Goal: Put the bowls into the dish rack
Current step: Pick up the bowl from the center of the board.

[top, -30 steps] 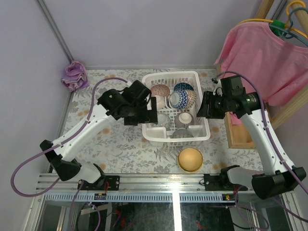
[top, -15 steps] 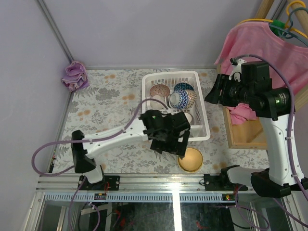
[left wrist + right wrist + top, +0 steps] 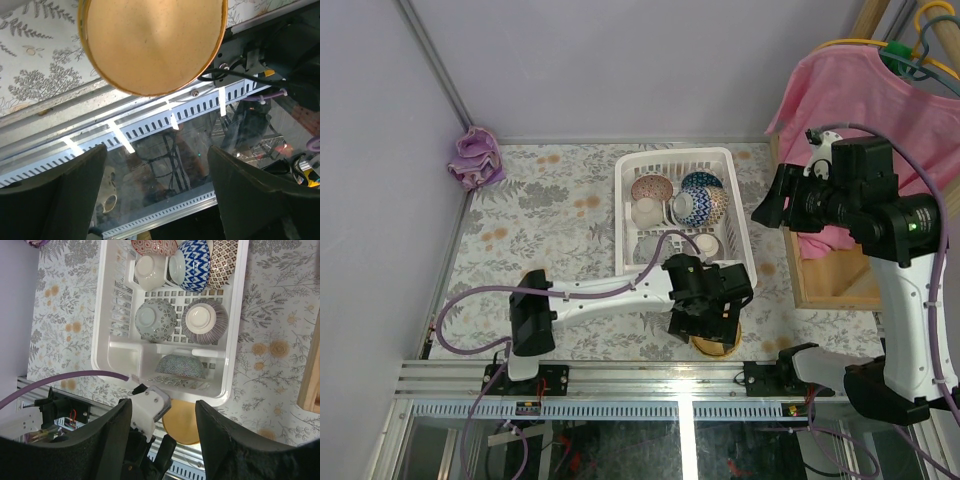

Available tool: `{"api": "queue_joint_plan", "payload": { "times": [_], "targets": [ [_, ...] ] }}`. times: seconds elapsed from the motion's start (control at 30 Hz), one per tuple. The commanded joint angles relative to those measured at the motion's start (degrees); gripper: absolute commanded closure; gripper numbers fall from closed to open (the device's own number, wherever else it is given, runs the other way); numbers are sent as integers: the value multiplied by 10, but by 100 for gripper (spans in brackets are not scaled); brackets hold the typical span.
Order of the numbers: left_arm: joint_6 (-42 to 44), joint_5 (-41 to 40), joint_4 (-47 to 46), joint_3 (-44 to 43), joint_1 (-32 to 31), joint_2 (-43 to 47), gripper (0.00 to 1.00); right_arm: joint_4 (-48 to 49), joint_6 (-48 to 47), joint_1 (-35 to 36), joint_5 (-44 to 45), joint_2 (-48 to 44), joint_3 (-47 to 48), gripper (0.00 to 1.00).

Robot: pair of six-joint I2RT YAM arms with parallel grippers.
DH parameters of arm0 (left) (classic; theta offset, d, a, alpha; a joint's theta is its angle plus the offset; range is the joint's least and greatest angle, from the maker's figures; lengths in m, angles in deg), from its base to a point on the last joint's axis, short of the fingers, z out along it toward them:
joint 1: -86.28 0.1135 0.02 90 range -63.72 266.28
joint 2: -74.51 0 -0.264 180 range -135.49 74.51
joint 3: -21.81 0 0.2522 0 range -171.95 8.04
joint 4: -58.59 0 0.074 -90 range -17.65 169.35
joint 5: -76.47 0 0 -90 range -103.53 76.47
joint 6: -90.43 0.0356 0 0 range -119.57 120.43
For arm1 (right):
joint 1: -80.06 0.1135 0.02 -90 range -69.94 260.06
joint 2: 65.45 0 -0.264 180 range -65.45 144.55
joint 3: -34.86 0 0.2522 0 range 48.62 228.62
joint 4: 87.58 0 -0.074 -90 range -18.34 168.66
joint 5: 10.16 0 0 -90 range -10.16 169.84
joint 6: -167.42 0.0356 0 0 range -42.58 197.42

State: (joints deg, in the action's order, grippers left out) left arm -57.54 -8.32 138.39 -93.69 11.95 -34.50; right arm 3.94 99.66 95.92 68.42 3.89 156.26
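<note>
A tan-yellow bowl (image 3: 150, 40) stands upright on the floral table by the front rail, in front of the dish rack (image 3: 670, 157). My left gripper (image 3: 712, 325) hovers over this bowl (image 3: 722, 346) and hides most of it. The left gripper (image 3: 157, 200) is open with nothing between its fingers. The dish rack (image 3: 125, 352) holds several bowls: pink-red (image 3: 152, 246), blue-white (image 3: 194, 262), grey patterned (image 3: 155, 319), striped (image 3: 205, 320) and scale-patterned (image 3: 182, 366). My right gripper (image 3: 767, 212) is raised at the rack's right side. It (image 3: 167, 440) is open and empty.
A pink garment (image 3: 880, 110) hangs on hangers at the far right above a wooden box (image 3: 830, 280). A purple cloth (image 3: 475, 155) lies in the far left corner. The metal rail (image 3: 620, 375) runs along the table's near edge, right beside the tan-yellow bowl.
My left arm swung from the rack's left side round to its front, over the tan-yellow bowl, and its jaws narrowed slightly. My right arm lifted and drew back from the rack.
</note>
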Motion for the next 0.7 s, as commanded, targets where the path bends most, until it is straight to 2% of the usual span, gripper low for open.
{"api": "queue_joint_plan", "payload": {
  "times": [0.0, 0.5, 0.67],
  "targets": [
    [-22, 1, -43, 5, -8, -27, 20, -63, -39, 1, -23, -16, 27, 39],
    [-22, -29, -47, 37, -15, -59, 29, -55, -36, 1, -40, -24, 12, 39],
    [-34, -56, -47, 36, -8, -49, 41, -54, -36, 1, -43, -24, 13, 39]
  ]
}}
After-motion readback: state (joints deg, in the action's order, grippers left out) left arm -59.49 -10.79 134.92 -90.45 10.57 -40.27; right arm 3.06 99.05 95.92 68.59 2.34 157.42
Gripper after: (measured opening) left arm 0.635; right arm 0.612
